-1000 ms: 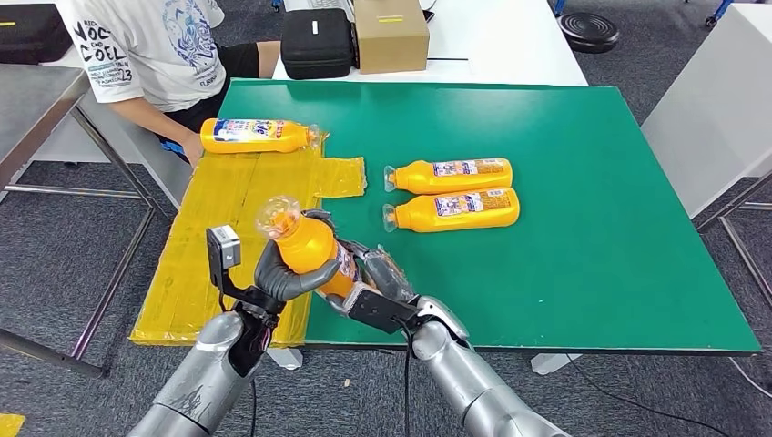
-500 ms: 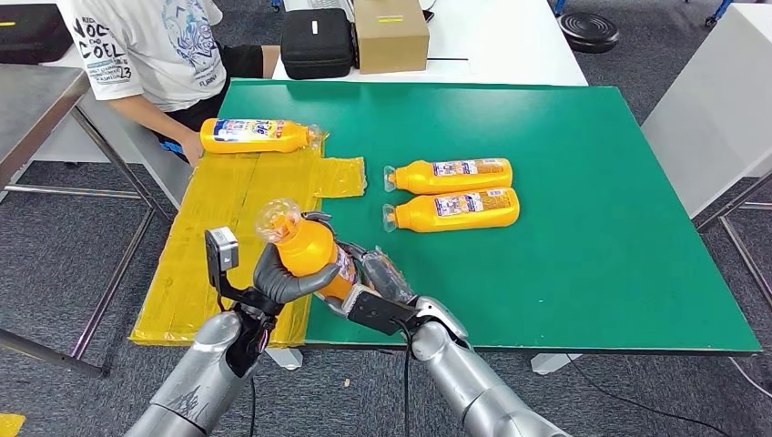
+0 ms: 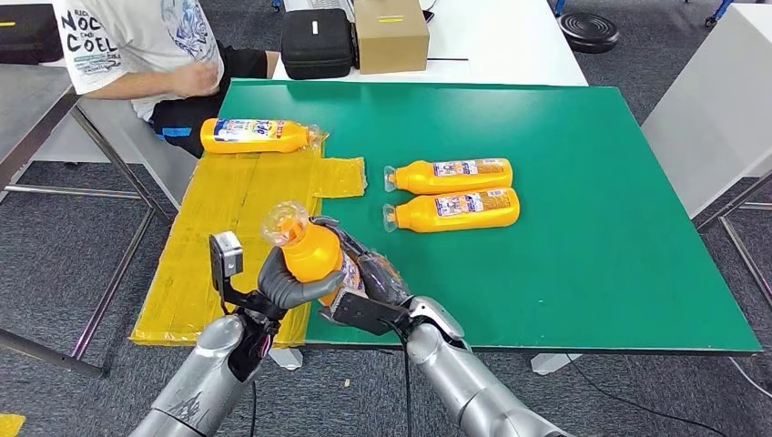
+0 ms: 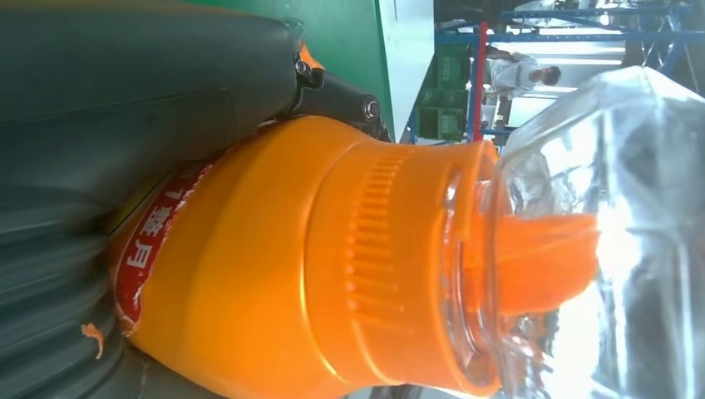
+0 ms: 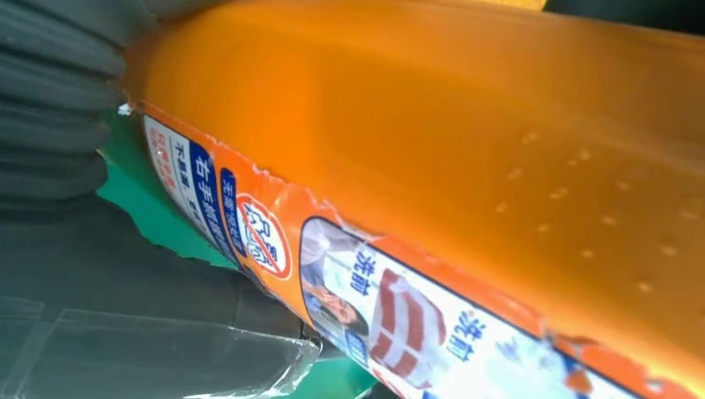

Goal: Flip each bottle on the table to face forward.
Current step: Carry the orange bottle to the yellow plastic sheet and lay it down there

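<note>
held: bottle (image 3: 309,258) lifted at near edge, left hand (image 3: 289,284) clamped on it, right hand releasing it
done: far-left bottle, looks flipped
left: two bottles mid-table

Four orange bottles (image 3: 309,255); two black cases (image 3: 316,42); one cardboard box (image 3: 391,34)
</note>
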Motion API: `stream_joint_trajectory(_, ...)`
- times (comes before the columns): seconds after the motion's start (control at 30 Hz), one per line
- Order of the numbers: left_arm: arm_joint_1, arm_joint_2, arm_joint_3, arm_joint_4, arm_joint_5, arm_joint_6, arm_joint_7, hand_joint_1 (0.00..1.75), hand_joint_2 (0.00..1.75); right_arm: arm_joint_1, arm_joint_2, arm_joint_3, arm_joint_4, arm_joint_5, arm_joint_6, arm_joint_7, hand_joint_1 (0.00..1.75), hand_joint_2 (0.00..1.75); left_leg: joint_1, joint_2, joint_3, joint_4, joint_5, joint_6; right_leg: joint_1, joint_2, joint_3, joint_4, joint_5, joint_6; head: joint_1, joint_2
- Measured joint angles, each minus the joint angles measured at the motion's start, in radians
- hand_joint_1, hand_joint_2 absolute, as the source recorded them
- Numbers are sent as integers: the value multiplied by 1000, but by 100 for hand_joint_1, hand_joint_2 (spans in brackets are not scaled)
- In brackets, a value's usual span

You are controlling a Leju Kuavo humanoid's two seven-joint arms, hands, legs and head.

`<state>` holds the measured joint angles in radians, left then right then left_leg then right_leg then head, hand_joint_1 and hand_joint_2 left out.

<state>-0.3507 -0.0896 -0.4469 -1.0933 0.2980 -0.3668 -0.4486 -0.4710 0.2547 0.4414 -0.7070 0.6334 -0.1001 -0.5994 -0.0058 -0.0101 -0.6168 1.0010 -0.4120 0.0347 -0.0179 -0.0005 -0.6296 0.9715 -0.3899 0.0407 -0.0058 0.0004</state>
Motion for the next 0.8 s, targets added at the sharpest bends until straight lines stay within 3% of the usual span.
stream_joint_trajectory(0.17,3,2,0,0,-33,34,-7,175,175,25,-15,0,-39,33,-7,21,0,0,0,0,0,0,0,0,0,0,0,0,0,0,0,0)
stream_joint_trajectory(0.27,2,3,3,0,-94,110,-24,175,175,39,-26,0,-73,47,1,30,0,0,0,0,0,0,0,0,0,0,0,0,0,0,0,0)
stream_joint_trajectory(0.53,-56,4,59,43,-443,615,-92,175,175,86,-57,0,-179,58,61,33,0,0,0,0,0,0,0,0,0,0,0,0,0,0,0,0)
stream_joint_trajectory(0.8,-123,16,130,133,-709,882,-96,175,175,131,-92,-1,-282,58,64,33,0,0,0,0,0,0,0,0,0,0,0,0,0,0,0,0)
